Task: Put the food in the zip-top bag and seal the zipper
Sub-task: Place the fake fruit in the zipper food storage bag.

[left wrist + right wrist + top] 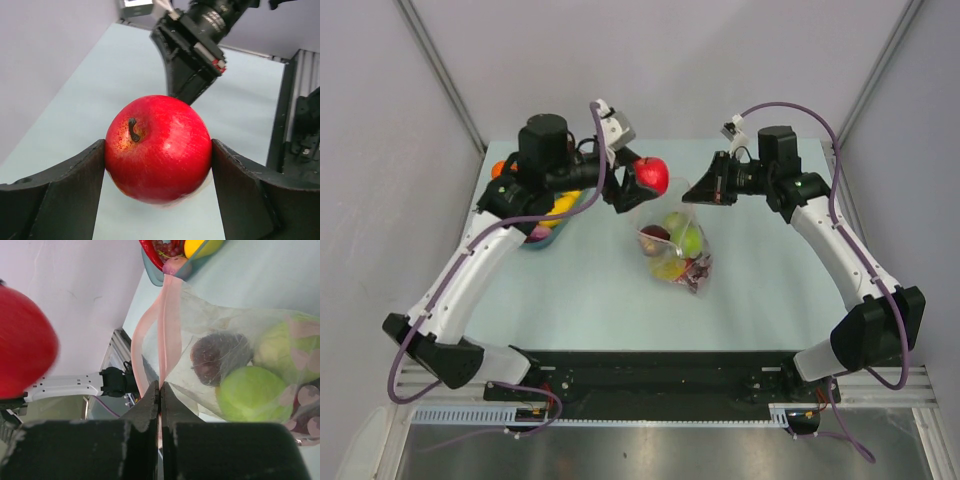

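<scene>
My left gripper (642, 178) is shut on a red apple (653, 175), held in the air just left of the bag's mouth; the apple fills the left wrist view (159, 148) between both fingers. The clear zip-top bag (678, 250) lies mid-table with green, dark and yellow food inside (250, 390). My right gripper (692, 192) is shut on the pink zipper strip (167, 325) at the bag's mouth and holds that edge up. The apple also shows blurred in the right wrist view (22, 342).
A blue-rimmed fruit dish (548, 222) with more toy food sits under the left arm at the table's left. Grey walls close in the back and sides. The arms' base rail (650, 375) runs along the near edge.
</scene>
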You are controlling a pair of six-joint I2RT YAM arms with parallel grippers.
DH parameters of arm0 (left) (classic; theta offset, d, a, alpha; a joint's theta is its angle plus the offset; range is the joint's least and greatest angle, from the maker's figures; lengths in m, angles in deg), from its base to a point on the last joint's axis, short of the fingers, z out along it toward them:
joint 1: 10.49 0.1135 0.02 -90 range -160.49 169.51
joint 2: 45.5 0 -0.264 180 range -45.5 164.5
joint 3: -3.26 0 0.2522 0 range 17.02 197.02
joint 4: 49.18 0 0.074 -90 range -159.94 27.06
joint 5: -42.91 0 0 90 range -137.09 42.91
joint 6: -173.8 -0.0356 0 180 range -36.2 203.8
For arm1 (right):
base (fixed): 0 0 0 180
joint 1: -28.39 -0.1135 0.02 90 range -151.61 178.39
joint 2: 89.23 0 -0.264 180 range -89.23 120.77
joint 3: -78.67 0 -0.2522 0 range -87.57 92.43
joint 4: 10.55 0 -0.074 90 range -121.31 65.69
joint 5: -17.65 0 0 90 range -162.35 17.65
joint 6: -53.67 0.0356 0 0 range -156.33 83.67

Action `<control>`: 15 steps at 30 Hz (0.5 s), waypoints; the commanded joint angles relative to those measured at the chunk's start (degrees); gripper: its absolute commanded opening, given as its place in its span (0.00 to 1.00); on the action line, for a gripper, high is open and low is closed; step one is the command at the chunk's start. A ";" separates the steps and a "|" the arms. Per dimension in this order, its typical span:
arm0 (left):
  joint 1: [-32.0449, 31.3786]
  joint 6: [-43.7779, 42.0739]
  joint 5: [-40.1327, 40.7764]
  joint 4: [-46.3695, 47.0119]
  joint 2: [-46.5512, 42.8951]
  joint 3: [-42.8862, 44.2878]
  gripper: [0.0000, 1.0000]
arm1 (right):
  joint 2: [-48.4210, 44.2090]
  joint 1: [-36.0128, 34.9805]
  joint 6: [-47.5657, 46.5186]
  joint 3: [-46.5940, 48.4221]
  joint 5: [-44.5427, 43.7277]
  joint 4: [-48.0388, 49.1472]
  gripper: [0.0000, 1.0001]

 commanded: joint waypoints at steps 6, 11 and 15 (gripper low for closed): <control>-6.01 5.30 7.60 12.18 6.40 -9.29 0.64 | -1.63 0.84 3.52 2.21 5.56 4.43 0.00; -6.27 4.69 11.29 11.57 10.62 -7.62 0.66 | -1.63 1.63 5.09 2.12 7.24 5.40 0.00; -6.27 4.51 12.08 11.30 9.58 -7.36 0.99 | -0.93 3.03 8.26 2.03 9.61 7.85 0.00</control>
